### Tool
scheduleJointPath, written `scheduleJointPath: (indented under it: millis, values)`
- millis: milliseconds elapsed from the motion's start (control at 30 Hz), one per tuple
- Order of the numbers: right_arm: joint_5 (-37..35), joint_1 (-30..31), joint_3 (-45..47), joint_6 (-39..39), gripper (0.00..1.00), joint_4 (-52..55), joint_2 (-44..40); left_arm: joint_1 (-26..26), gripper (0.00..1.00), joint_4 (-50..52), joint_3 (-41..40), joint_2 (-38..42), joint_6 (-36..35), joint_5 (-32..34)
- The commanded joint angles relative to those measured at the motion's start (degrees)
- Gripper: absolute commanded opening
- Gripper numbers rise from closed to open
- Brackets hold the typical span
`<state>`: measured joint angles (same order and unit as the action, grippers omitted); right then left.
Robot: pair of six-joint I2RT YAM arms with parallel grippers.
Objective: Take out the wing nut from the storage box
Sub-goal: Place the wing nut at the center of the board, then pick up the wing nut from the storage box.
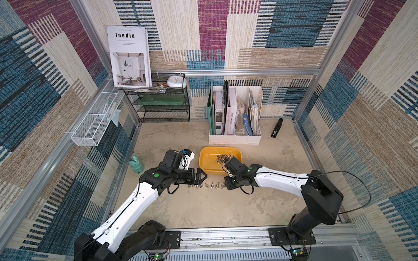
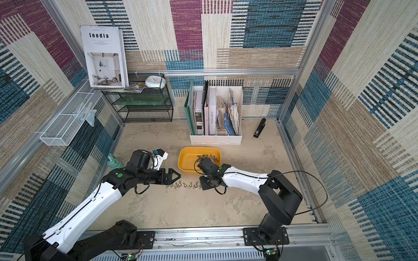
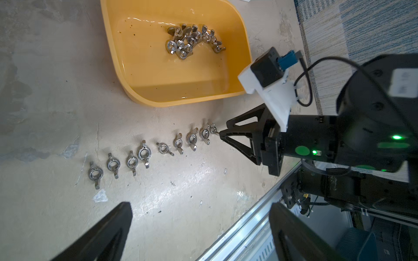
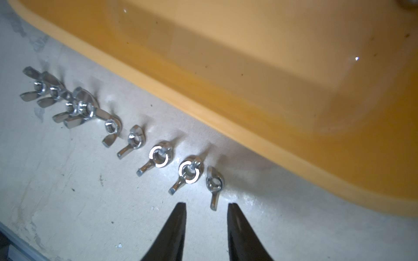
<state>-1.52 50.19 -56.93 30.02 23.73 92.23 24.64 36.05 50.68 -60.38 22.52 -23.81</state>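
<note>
Nearest the base, a row of wing nuts (image 3: 144, 153) lies on the table (image 1: 203, 210), running 9 to 3 o'clock just in front of the storage box (image 3: 158, 104). The right gripper (image 4: 206, 206) sits low at the 3 o'clock end, jaws parted and pinching nothing. The end nut (image 4: 213, 183) lies flat on the table, one wing pointing back into the gap without touching either finger. The left gripper (image 3: 200, 204) hovers at the 9 o'clock end, jaws spread wide and empty. Wing nuts still to take: a heap (image 3: 192, 40) in the box's far half, towards its 3 o'clock end. It is tangled, so no single long axis is readable. From the right jaws the heap lies at about 12 o'clock, from the left jaws at about 1 o'clock. Judgement: the right arm is nearer. The box's near wall stands between both jaws and the heap, so the jaws must clear the rim before they go down. Beyond, a file holder (image 1: 235, 137) stands at 12 o'clock, well apart. A stapler (image 1: 277, 127) lies at 2 o'clock.
</note>
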Motion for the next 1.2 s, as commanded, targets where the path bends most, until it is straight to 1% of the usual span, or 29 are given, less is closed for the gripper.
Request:
scheduleJointPath:
  millis: [0,100,200,300,400,533,733,933,1167]
  values:
    - [-3.06,0.08,-3.34,-1.93,0.44,4.34,-1.15,0.01,0.99,-1.54,0.37,-0.57,-0.19,-1.30]
    - [-6.83,-0.01,-7.66,-2.10,0.49,7.03,0.03,0.05,0.99,-2.40,0.54,-0.65,0.05,-1.07]
    - [-8.62,-0.34,-11.45,-4.38,0.55,7.72,2.32,0.03,0.99,-3.13,0.69,-0.80,0.05,-1.26]
    - [-9.20,-1.11,-14.65,-6.42,0.57,7.79,5.10,0.05,0.99,-2.77,1.07,-1.61,-0.06,-1.35]
    - [-9.16,-2.69,-17.44,-8.48,0.56,7.51,7.67,-0.01,0.99,-2.59,1.44,-1.93,-0.20,-1.04]
    - [-6.75,-5.22,-20.15,-10.77,0.55,6.03,10.48,-0.02,0.99,-2.54,2.10,-2.52,-0.46,-0.69]
    - [-3.67,-8.06,-23.64,-13.12,0.45,5.61,15.78,-0.06,0.99,-2.37,3.83,-5.38,-1.23,-0.16]
    - [-0.59,-10.03,-24.33,-15.32,0.44,3.93,19.28,-0.07,0.99,-2.08,5.69,-8.06,-2.22,0.70]
    - [1.28,-11.56,-27.02,-17.21,0.42,3.88,23.69,-0.05,0.99,-1.95,7.76,-10.87,-3.17,0.78]
